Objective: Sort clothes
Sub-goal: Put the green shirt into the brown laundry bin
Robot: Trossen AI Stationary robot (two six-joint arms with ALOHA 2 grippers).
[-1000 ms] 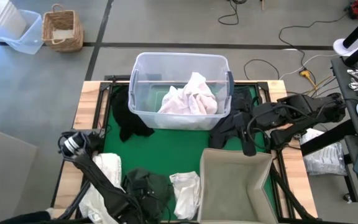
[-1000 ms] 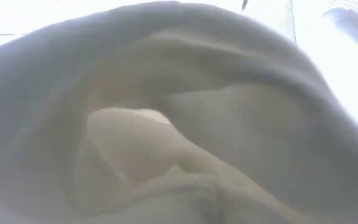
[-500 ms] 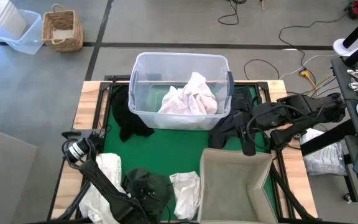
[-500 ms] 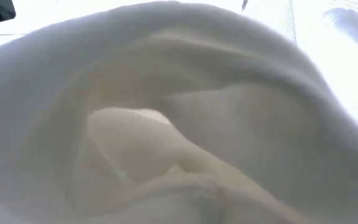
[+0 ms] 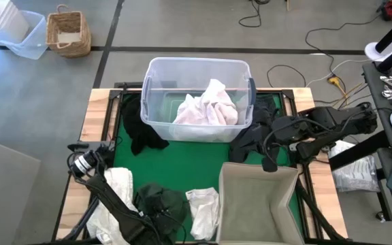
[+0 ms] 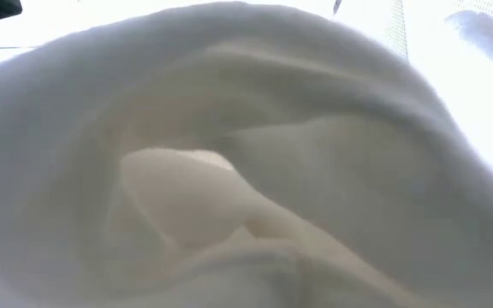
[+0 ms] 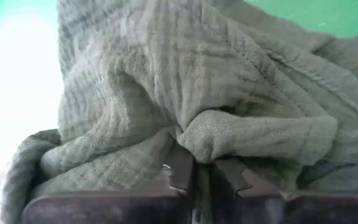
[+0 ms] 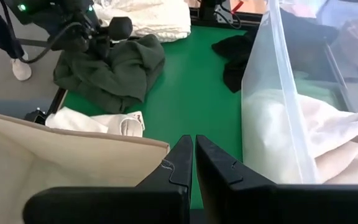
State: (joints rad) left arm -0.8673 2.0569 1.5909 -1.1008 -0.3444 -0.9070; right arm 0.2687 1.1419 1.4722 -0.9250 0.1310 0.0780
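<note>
My left gripper [image 7: 194, 180] at 7 o'clock on the table, fingers pinched tight on a fold of the dark green garment [image 5: 160, 204]. White garment [image 5: 118, 184] just left of it, another white garment [image 5: 203, 207] right of it, touching the beige box [image 5: 257, 201] at 5 o'clock. Black garment [image 5: 138, 133] at 10 o'clock beside the clear tub [image 5: 197, 99], pale clothes [image 5: 208, 105] inside. Charcoal garment [image 5: 250, 139] at 2 o'clock. My right gripper [image 8: 194, 163] at 3 o'clock, fingers pressed together, holding nothing.

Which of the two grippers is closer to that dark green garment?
Left. The left gripper is pinching the dark green garment; the right gripper is shut near the clear tub.
</note>
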